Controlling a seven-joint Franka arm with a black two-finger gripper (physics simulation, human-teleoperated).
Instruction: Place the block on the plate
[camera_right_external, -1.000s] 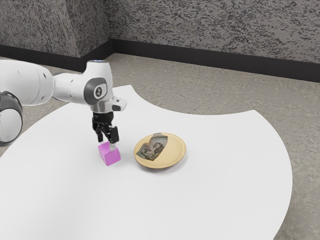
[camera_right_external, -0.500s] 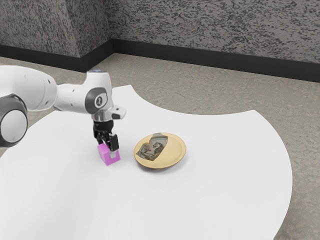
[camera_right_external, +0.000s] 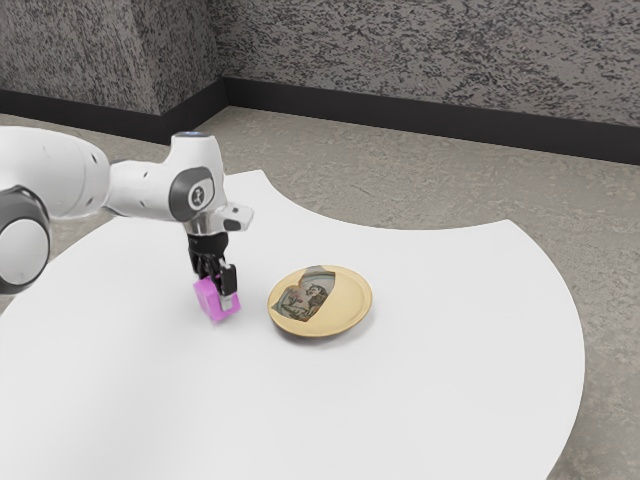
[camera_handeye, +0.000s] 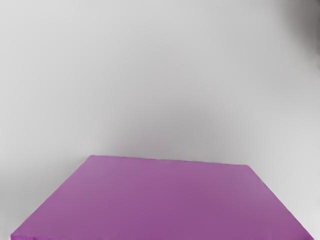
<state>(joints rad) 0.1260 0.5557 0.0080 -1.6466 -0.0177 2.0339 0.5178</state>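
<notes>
The pincer (camera_right_external: 217, 289) grips the block (camera_right_external: 212, 303) (an illegible emblem (camera_right_external: 197, 197) marks the arm (camera_right_external: 140, 188)).

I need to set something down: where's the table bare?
The table has room from the plate to its edge at the exterior view's right, and from plate and block toward that view's lower edge. Crowded: around block and gripper, close beside the plate.

A strip of smooth white tabletop (camera_right_external: 400, 400) lies between the magenta cube-shaped block (camera_right_external: 212, 306) in your black two-finger gripper (camera_right_external: 217, 288) and the round yellow plate with a dark picture patch (camera_right_external: 350, 300). The plate's rim blocks you low down, toward the exterior view's right; over it you have open air, and around it tabletop to pass above.
</notes>
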